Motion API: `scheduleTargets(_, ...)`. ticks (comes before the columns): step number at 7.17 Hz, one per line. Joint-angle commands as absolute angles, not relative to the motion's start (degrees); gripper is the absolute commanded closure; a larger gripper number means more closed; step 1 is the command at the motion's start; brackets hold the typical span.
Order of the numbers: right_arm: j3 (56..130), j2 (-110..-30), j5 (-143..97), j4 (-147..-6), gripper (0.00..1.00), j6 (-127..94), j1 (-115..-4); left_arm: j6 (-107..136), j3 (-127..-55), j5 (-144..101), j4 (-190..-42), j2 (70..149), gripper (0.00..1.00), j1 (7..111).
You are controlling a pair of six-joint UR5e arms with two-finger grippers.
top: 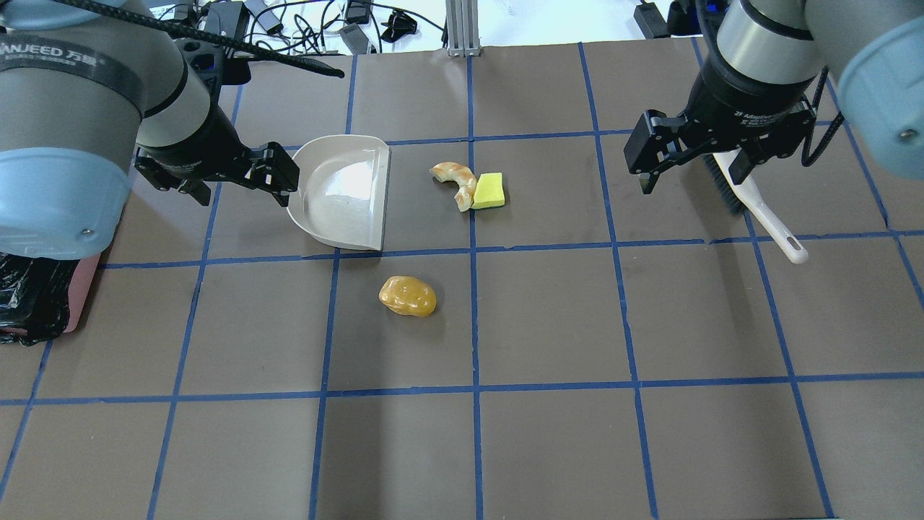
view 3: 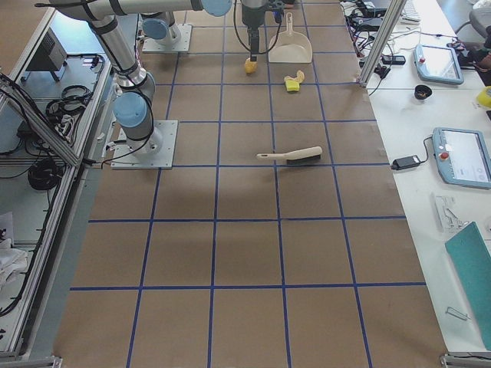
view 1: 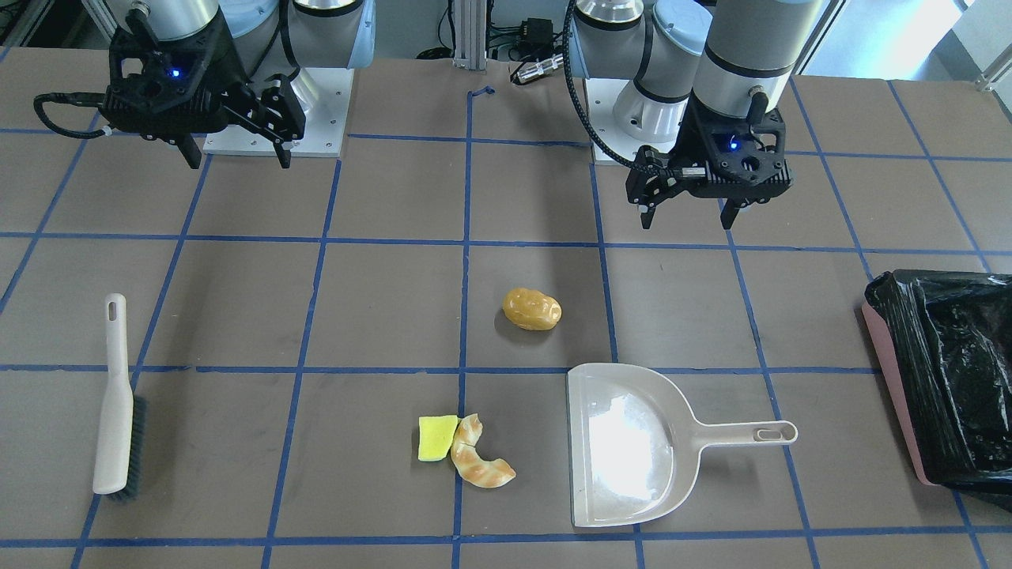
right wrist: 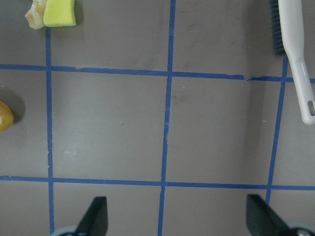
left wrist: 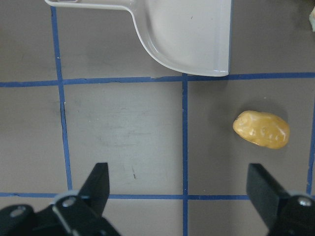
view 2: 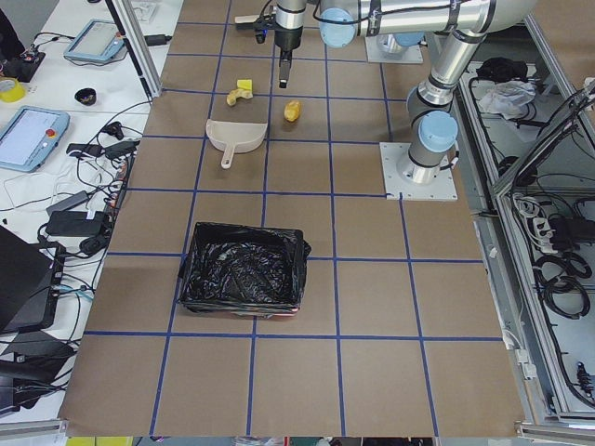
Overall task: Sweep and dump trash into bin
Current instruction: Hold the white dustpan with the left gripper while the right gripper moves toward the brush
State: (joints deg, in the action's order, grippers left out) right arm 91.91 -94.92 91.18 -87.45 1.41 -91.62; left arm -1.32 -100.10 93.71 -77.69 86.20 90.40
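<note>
The trash lies loose on the brown table: a golden-brown roll (view 1: 532, 309) near the middle, and a tan croissant (view 1: 478, 462) touching a yellow sponge piece (view 1: 436, 437). The pink bin (view 1: 949, 379) with its black bag stands at the table's end on my left side. My left gripper (view 1: 686, 223) hovers open and empty above the table, on the robot side of the roll (left wrist: 261, 129) and the dustpan. My right gripper (view 1: 239, 162) hangs open and empty too, well clear of the trash, with the sponge (right wrist: 60, 12) at the far corner of its wrist view.
A beige dustpan (view 1: 624, 442) lies flat beside the croissant, mouth toward it, handle toward the bin. A beige brush (view 1: 115, 403) with dark bristles lies on my right side. Blue tape lines grid the table.
</note>
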Motion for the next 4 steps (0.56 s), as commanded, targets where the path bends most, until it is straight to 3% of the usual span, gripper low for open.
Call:
scheduleTargets(1,91.8,-94.7,91.4,-87.5,0.00,1.4,-91.5,-1.3,-100.1,93.7,-77.7,86.1,0.00,90.4)
scheduleTargets(4,91.8,-94.9,91.4,-87.5,0.00,1.1,-91.4,-1.1,-100.1,93.8,-77.7,86.2,0.00,90.4)
